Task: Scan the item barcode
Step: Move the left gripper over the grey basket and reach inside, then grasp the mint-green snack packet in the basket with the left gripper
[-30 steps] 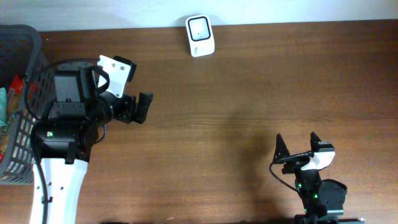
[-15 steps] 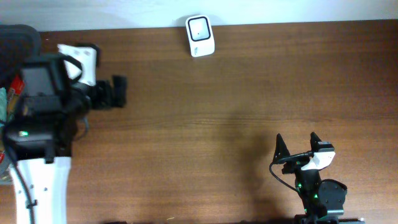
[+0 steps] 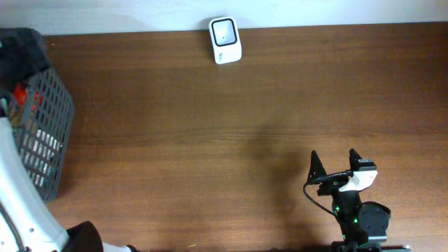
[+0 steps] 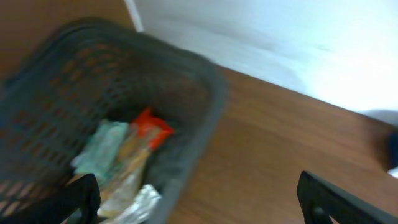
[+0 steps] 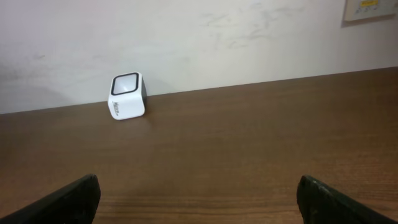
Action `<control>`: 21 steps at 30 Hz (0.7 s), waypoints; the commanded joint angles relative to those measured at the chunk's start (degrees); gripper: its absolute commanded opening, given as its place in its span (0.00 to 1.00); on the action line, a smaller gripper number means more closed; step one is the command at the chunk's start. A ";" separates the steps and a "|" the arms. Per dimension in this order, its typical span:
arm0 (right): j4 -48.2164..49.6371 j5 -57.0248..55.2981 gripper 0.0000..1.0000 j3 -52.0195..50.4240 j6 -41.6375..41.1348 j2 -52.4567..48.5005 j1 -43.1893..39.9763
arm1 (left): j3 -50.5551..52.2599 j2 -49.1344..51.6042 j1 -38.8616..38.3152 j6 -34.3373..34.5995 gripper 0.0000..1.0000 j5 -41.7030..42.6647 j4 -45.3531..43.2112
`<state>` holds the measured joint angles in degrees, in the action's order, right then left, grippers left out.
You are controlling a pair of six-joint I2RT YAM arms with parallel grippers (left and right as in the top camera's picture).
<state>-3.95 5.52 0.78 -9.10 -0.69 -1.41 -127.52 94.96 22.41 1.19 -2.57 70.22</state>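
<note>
We see our left gripper (image 4: pixel 196 190) spread wide and empty, its fingers (image 4: pixel 78 199) showing at the lower corners of a blurred wrist view. Ahead of it and to its left sits the basket (image 4: pixel 208 112), holding the items: a red packet (image 4: pixel 151 126) farthest from the hand, a green packet (image 4: pixel 102 146) beside it, and a foil packet (image 4: pixel 137 202) nearest the left finger. Our right gripper (image 5: pixel 196 190) is just as wide and also holds nothing, pointing across the table (image 5: pixel 261 143). The scanner (image 5: pixel 127 96) stands well ahead of it, slightly to its left, against the wall (image 5: pixel 217 37).
</note>
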 commanded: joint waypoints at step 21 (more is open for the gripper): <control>-0.11 0.07 0.99 -0.46 -0.42 0.48 -0.44 | 13.51 15.78 20.57 -22.21 0.95 5.16 -10.01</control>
<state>-3.95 5.52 0.78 -9.06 -0.69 -1.41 -114.39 108.18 42.72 -11.99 0.69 63.61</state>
